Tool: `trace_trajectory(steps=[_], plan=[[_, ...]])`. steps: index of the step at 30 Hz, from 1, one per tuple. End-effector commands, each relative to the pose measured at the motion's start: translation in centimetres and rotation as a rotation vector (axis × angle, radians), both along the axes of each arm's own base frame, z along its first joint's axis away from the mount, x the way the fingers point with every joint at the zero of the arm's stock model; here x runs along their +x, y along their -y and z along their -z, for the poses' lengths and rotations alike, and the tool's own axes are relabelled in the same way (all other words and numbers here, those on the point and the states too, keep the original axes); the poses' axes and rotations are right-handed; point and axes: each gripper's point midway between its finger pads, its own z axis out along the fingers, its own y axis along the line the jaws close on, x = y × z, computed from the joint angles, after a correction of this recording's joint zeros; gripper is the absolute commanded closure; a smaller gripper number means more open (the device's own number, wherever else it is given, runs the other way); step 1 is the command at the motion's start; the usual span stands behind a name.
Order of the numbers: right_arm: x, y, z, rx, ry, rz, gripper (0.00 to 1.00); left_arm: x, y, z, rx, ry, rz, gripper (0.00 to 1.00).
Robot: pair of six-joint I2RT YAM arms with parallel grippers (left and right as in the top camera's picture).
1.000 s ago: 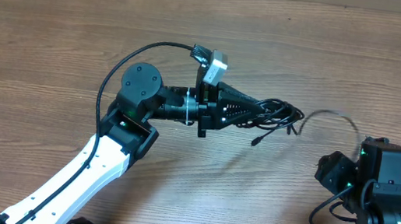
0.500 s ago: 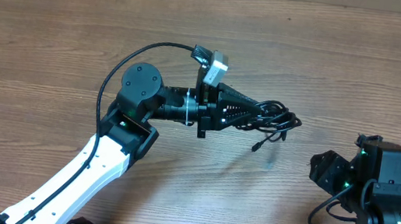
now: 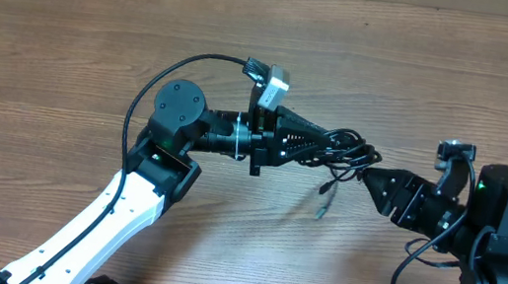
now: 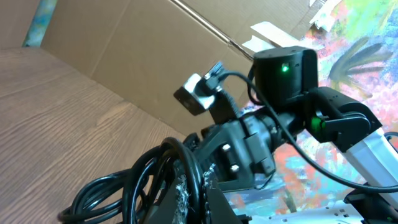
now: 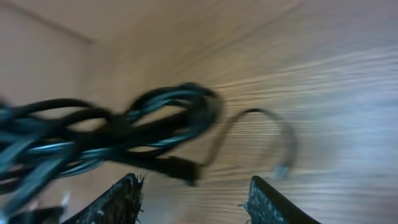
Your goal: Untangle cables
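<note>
Wood-grain table (image 3: 70,36) spreads under both robots. From the near-left corner the left arm (image 3: 124,213) reaches to the middle, and the left gripper (image 3: 326,142) is clamped on the cables (image 3: 353,148), a knotted black bundle bunched at its tips. Opposite, the right arm (image 3: 502,257) points at that bundle. The right gripper (image 5: 193,202) sits just beside the tangle, fingers apart with nothing between them. One thin strand droops from the bundle, ending in a small plug (image 3: 326,185).
</note>
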Motion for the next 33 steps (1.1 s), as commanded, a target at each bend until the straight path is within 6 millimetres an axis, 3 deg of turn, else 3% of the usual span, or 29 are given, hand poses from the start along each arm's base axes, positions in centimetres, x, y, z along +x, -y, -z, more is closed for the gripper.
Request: trace_trajectory(steps=[1,14,20,24,28,33], plan=[[-0.7,-2.1,-3.1,0.103,0.082,-0.122,0.46,-0.2,-0.3,-1.1,-0.006,0.047,-0.003,0.96],[-1.2,-3.3,-4.5,0.169,0.114,-0.198,0.46,0.7,-0.3,-0.9,-0.002,0.032,-0.05,0.96],[-0.4,-3.3,-5.5,0.208,0.132,-0.166,0.34,0.3,0.1,-0.9,-0.002,0.032,-0.038,0.96],[0.1,-3.3,-5.9,0.226,0.137,-0.149,0.32,-0.4,0.6,-0.9,-0.003,0.032,-0.017,0.96],[0.7,-3.0,-5.0,0.208,0.103,-0.12,0.33,-0.7,0.9,-1.0,-0.004,0.033,-0.004,0.96],[1.9,-1.9,-2.0,0.155,-0.013,-0.042,0.34,-0.8,0.9,-1.3,-0.014,0.041,-0.003,0.96]])
